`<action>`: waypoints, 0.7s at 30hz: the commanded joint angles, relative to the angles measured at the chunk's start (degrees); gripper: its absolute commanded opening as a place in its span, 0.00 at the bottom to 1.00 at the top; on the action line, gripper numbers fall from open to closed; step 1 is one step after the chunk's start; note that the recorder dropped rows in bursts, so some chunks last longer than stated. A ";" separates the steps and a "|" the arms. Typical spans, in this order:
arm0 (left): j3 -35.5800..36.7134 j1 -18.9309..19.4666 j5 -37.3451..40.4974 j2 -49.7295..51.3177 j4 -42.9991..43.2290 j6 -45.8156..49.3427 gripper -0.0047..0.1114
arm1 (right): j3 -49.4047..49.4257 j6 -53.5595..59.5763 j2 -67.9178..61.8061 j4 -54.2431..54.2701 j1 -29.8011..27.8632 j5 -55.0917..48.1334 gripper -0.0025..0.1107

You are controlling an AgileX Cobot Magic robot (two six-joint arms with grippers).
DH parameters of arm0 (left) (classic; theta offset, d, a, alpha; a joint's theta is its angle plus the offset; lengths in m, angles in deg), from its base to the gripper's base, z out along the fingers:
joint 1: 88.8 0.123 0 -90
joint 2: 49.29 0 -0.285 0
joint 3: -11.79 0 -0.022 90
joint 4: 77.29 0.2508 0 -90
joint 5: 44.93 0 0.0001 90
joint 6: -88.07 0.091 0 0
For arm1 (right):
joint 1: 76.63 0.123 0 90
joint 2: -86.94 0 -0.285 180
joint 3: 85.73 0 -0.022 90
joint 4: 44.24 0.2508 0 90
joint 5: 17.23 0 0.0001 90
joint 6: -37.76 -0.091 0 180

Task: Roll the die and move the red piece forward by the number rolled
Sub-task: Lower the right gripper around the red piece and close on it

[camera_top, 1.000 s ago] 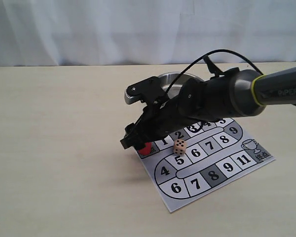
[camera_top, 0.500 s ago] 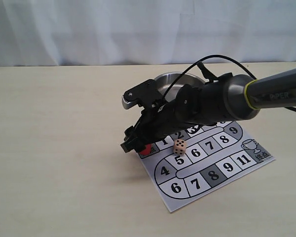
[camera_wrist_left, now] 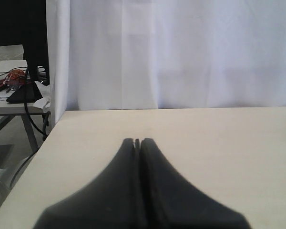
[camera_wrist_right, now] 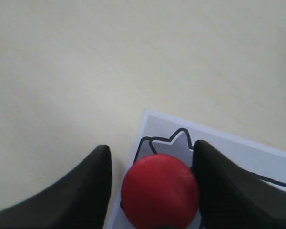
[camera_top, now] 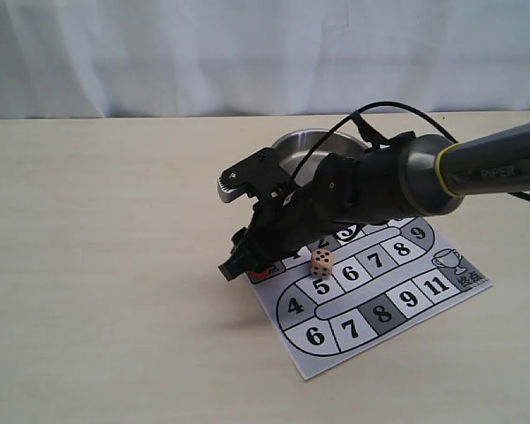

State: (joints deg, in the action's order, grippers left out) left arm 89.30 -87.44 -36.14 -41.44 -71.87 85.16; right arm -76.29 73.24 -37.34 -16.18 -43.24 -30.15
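Right wrist view shows the right gripper [camera_wrist_right: 151, 160] open around the red piece [camera_wrist_right: 159, 191], one finger on either side and nothing clamped yet. A thin gap shows on one side. On the other side the pad may already touch, but I cannot tell from this angle. That straddle suits the job: the fingers are placed to close on the cylinder's sides and lift it upright.

In the exterior view the piece [camera_top: 261, 274] is only a red sliver under the claw, standing at the board's [camera_top: 349, 329] 9 o'clock corner, on what looks like the start square. The die [camera_top: 321, 261] rests on the board at about 3 o'clock from the piece, close by but apart, near squares 2 and 5. It lies settled, so the roll seems done and the move is the step in hand. A bowl [camera_top: 314, 141] sits at the board's 12 o'clock, partly behind the arm.

The left gripper [camera_wrist_left: 137, 142] is pressed closed on nothing and is parked over bare table [camera_wrist_left: 229, 143], out of the way.
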 commanded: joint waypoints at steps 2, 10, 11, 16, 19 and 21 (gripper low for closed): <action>-0.30 -0.01 -0.60 -0.06 -0.08 -0.12 0.04 | -0.08 -0.31 0.05 -0.62 -0.08 -1.54 0.31; -0.30 -0.01 -0.60 -0.06 -0.08 -0.12 0.04 | -0.08 -0.31 0.05 -0.62 -0.08 -1.57 0.06; -0.30 -0.01 -0.60 -0.06 -0.08 -0.12 0.04 | -0.08 -0.31 0.19 -0.62 -0.08 -0.82 0.06; -0.30 -0.01 -0.60 -0.06 -0.08 -0.12 0.04 | -0.08 -0.31 2.44 -0.62 -0.76 2.12 0.06; -0.30 -0.01 -0.60 -0.06 -0.08 -0.12 0.04 | -0.08 -2.12 3.83 -0.62 -2.53 2.13 0.06; -0.30 -0.01 -0.60 -0.06 -0.08 -0.12 0.04 | -0.08 -3.36 4.27 -0.62 -3.88 1.30 0.06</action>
State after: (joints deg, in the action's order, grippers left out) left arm 89.30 -87.44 -36.14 -41.44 -71.87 85.16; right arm -76.29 71.84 -34.27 -16.40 -45.09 -29.16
